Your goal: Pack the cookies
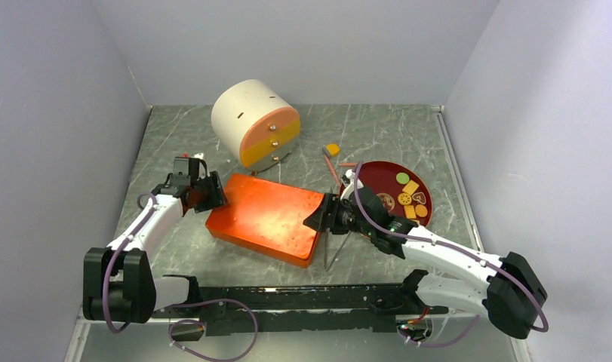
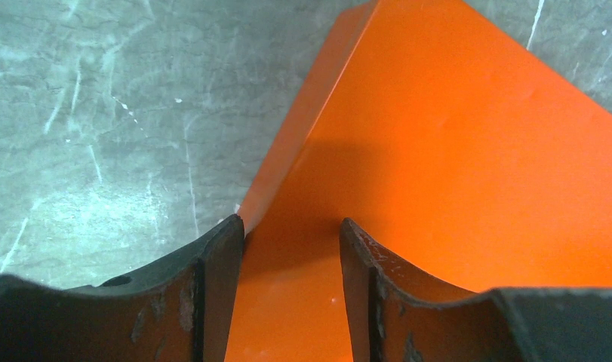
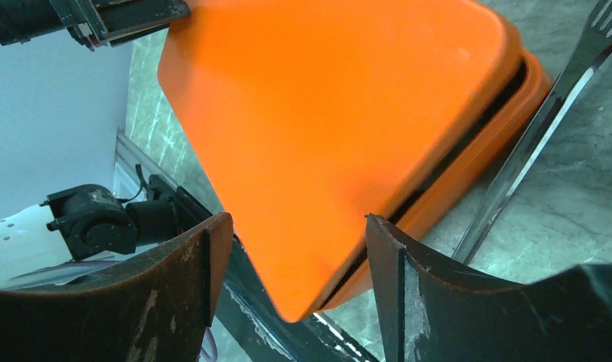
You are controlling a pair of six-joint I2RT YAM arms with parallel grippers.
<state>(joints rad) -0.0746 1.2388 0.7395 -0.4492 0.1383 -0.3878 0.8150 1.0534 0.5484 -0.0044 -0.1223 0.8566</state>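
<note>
Top external: cookies (image 1: 410, 197) on red plate (image 1: 372, 175) near desk's right edge; a toy tool loose on desk toward back edge. Orange box (image 1: 269, 217) mid-desk. Left gripper (image 1: 210, 194) half open astride box's left corner, holding nothing. Right gripper (image 1: 323, 215) wide open round right corner, fingers (image 3: 174, 286) clear of it. Fork (image 3: 544, 128) lies on desk just beside box.

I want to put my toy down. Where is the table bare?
Bare table: behind the red plate, and left of the white drum. Crowded: the middle, where orange box, fork and plate sit close.
</note>
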